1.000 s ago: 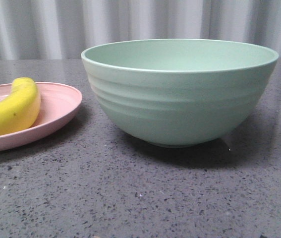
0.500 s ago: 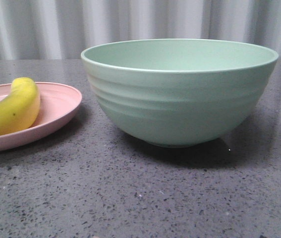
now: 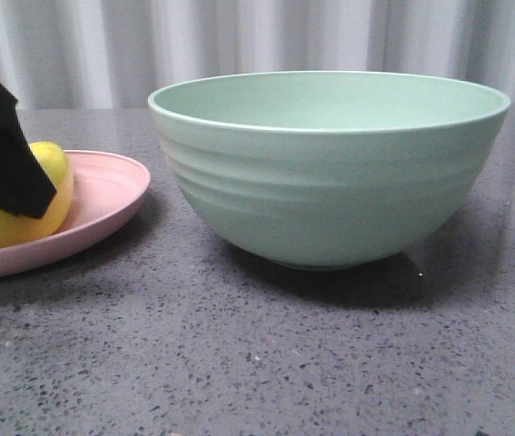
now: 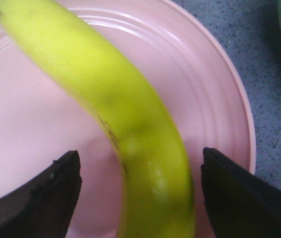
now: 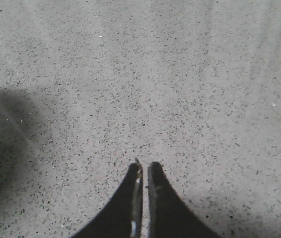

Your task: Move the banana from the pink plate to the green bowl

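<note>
We are only beginning: the banana point(image 4: 130, 124) is lying on the pink plate point(image 4: 214, 99), and our left claw point(image 4: 138, 186) is straddling it with its fingers spread and not touching. Gripping it and lifting it into the green bowl point(image 3: 330, 173) is all remaining, and our right claw point(image 5: 143, 198) is pressed together over the bare table point(image 5: 180, 74).

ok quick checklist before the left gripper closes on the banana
1. Left gripper open, one finger on each side of the banana: ok.
2. Banana lying on the pink plate: ok.
3. Fingers low enough for a firm grip: cannot tell.
4. Green bowl upright, nothing seen inside: ok.
5. Right gripper shut over bare table, out of the way: ok.
</note>
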You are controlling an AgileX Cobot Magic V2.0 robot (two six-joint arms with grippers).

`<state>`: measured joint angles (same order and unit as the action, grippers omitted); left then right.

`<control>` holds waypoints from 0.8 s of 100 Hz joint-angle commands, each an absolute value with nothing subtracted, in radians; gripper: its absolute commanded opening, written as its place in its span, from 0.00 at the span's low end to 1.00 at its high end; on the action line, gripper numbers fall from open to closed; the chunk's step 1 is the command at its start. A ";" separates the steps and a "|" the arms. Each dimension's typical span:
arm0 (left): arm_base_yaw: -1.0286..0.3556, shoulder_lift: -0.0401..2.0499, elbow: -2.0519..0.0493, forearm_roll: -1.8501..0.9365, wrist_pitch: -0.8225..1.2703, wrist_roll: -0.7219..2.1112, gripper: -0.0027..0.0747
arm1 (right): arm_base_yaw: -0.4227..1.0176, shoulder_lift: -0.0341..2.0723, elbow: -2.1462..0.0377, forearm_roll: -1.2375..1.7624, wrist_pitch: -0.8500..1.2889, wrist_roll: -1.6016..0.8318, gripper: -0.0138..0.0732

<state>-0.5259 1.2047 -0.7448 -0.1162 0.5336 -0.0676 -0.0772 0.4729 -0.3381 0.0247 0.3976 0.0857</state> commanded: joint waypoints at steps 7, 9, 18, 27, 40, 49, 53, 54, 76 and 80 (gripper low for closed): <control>-0.534 1.202 -0.780 -0.130 0.490 -0.073 0.58 | -0.084 0.484 -0.376 0.026 0.322 0.083 0.10; -0.534 1.202 -0.780 -0.130 0.488 -0.073 0.56 | -0.084 0.484 -0.376 0.026 0.322 0.083 0.10; -0.534 1.204 -0.780 -0.130 0.488 -0.071 0.51 | -0.084 0.484 -0.376 0.026 0.322 0.083 0.10; -0.534 1.204 -0.780 -0.130 0.488 -0.071 0.47 | -0.084 0.484 -0.376 0.026 0.322 0.083 0.10; -0.534 1.206 -0.780 -0.130 0.488 -0.071 0.42 | -0.084 0.484 -0.376 0.026 0.322 0.083 0.10; -0.534 1.210 -0.780 -0.130 0.488 -0.071 0.37 | -0.084 0.484 -0.376 0.026 0.322 0.083 0.10; -0.534 1.211 -0.780 -0.130 0.488 -0.071 0.34 | -0.084 0.484 -0.376 0.026 0.322 0.083 0.10; -0.534 1.211 -0.780 -0.130 0.488 -0.071 0.33 | -0.084 0.484 -0.376 0.026 0.322 0.083 0.10; -0.534 1.211 -0.780 -0.130 0.484 -0.069 0.21 | -0.081 0.484 -0.376 0.026 0.355 0.083 0.10; -0.534 1.211 -0.780 -0.130 0.484 -0.067 0.20 | -0.075 0.484 -0.376 0.026 0.363 0.083 0.10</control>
<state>-0.5259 1.2261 -0.7464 -0.1222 0.5327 -0.0676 -0.0772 0.4729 -0.3381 0.0264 0.4101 0.0874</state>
